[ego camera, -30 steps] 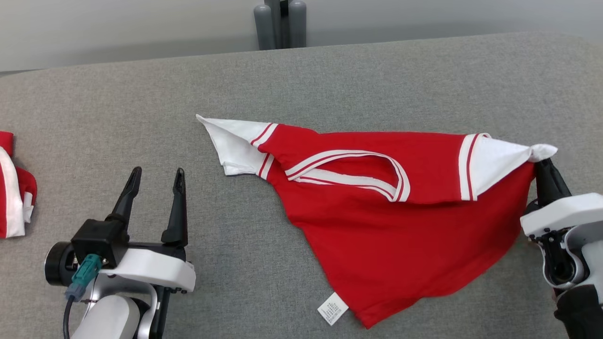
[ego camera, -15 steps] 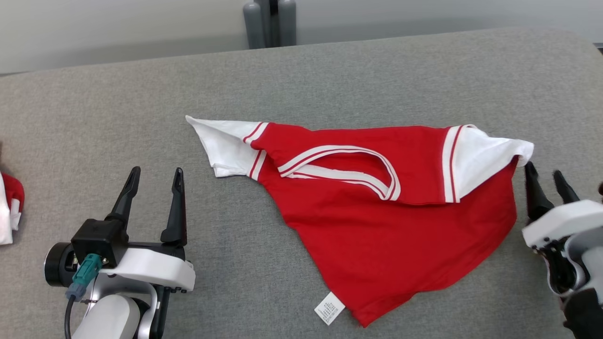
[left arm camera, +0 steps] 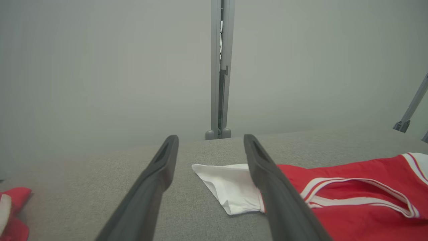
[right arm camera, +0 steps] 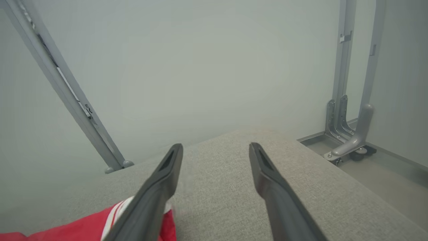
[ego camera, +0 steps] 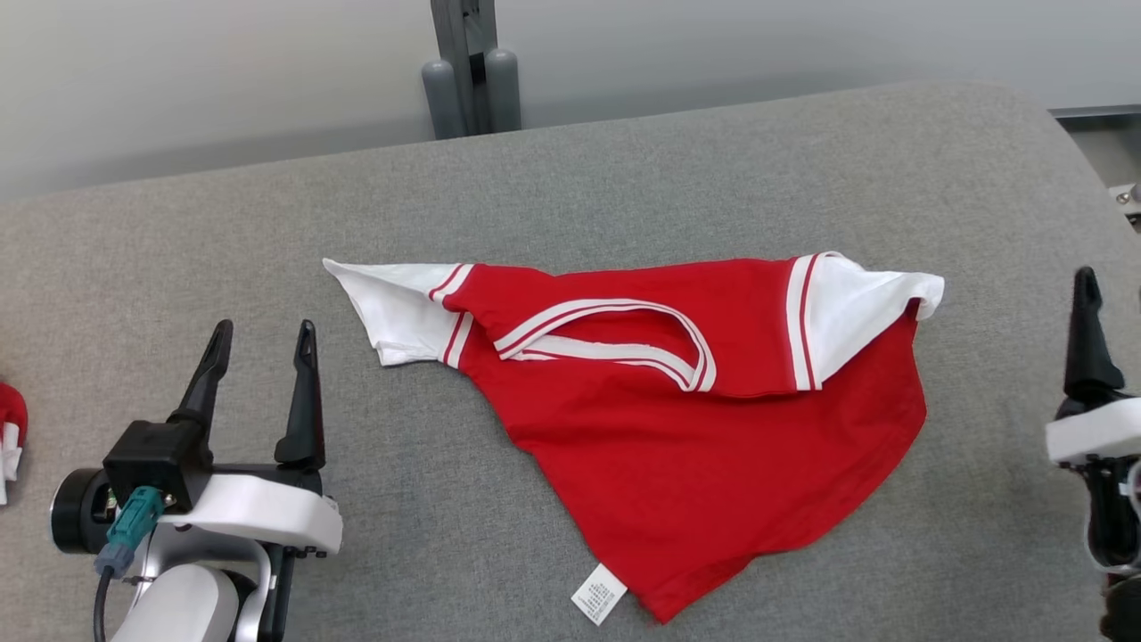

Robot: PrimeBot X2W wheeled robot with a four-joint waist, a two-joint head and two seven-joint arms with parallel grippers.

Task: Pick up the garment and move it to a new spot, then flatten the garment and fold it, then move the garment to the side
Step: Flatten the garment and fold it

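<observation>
The red garment lies loose on the grey counter, its long axis running 9 to 3 o'clock across the head view, between my two pincers and touched by neither. My left pincer hovers with fingers spread and nothing between them. The garment's white sleeve sits near it at about 2 o'clock, and in the left wrist view that sleeve shows just beyond the gap in the fingers. My right pincer is likewise spread and empty, with the other sleeve at its 9 o'clock and farther off, so I judge the left arm the nearer for a first pull at flattening. The body narrows to a point at 6 o'clock beside a white label, which suggests the hem is tucked under; how many layers lie there I cannot tell. The other sleeve lies out to the right of the collar. The head view's right edge cuts off part of my right pincer, and a second red-and-white cloth is cropped at 9 o'clock.
</observation>
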